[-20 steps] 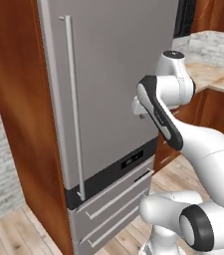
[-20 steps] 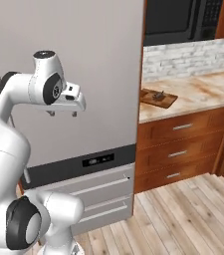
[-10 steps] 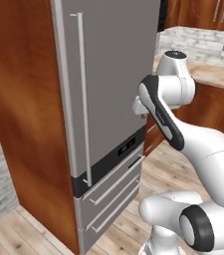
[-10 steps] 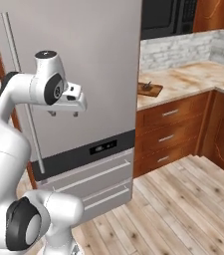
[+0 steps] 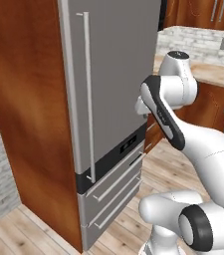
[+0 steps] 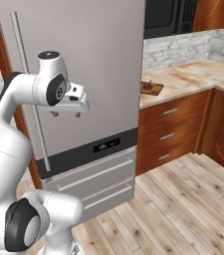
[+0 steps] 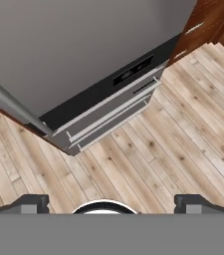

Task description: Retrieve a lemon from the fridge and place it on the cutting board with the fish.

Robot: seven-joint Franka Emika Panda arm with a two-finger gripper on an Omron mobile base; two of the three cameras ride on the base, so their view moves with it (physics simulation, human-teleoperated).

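The tall grey fridge (image 5: 118, 74) stands with its door shut, its long silver handle (image 5: 87, 99) on the left side and a dark display strip (image 6: 106, 145) above the lower drawers. The lemon is hidden. My gripper (image 6: 66, 114) hangs open and empty in front of the fridge (image 6: 103, 60) door, fingers pointing down. In the hand view the gripper (image 7: 114, 203) looks down past the fridge (image 7: 83, 50) front to the floor. The brown cutting board (image 6: 152, 88) lies on the counter right of the fridge, with the small dark fish (image 6: 148, 83) on it.
A black microwave (image 6: 168, 17) hangs above the marbled counter (image 6: 198, 77), which tops wooden drawers (image 6: 168, 134). A tall wooden panel (image 5: 29, 124) flanks the fridge on the left. Wood flooring (image 6: 183, 209) spreads in front.
Both base views have shifted: the fridge and counter sit differently in the picture, so the camera has moved. The arm holds the same pose and the gripper stays open.
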